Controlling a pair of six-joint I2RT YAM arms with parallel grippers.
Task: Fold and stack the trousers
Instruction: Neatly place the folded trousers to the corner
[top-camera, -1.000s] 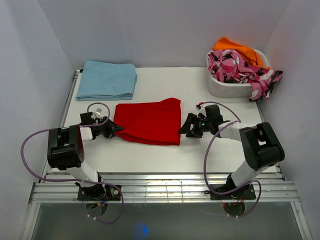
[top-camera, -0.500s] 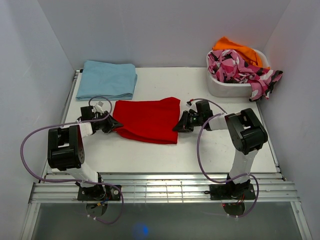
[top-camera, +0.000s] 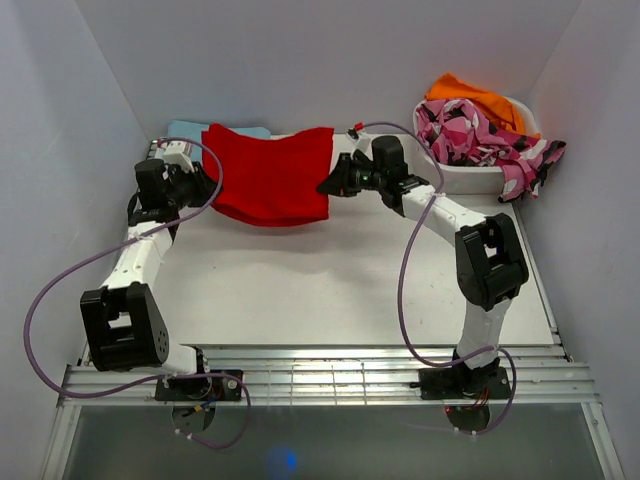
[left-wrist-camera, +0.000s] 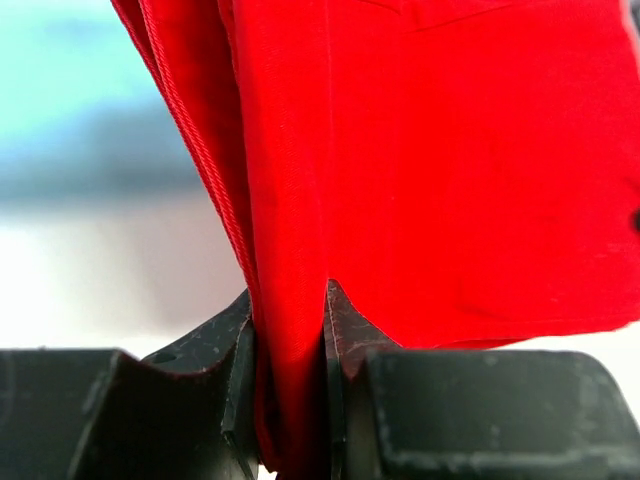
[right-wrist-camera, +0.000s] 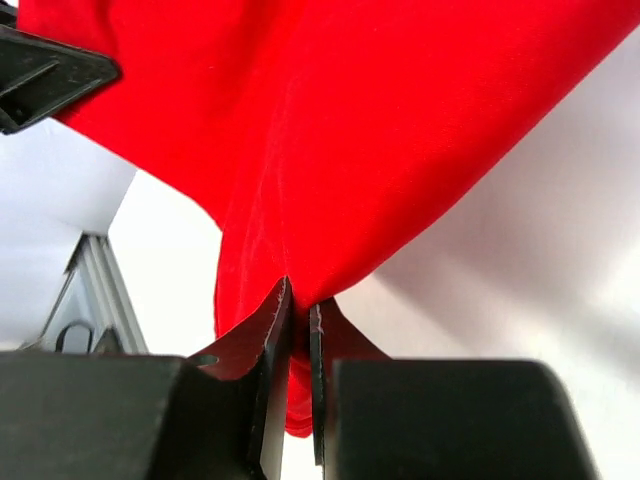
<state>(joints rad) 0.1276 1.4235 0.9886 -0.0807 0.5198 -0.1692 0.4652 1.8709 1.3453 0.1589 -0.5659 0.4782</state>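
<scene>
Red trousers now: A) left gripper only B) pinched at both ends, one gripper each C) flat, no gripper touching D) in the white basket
B: the left gripper and right gripper each clamp an end of the trousers; both wrist views show the fabric clamped.

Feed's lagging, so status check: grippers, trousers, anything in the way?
Left gripper shut on trousers; right gripper shut on them too. Trousers folded, held up over blue garment. Basket off to the right, apart.
</scene>
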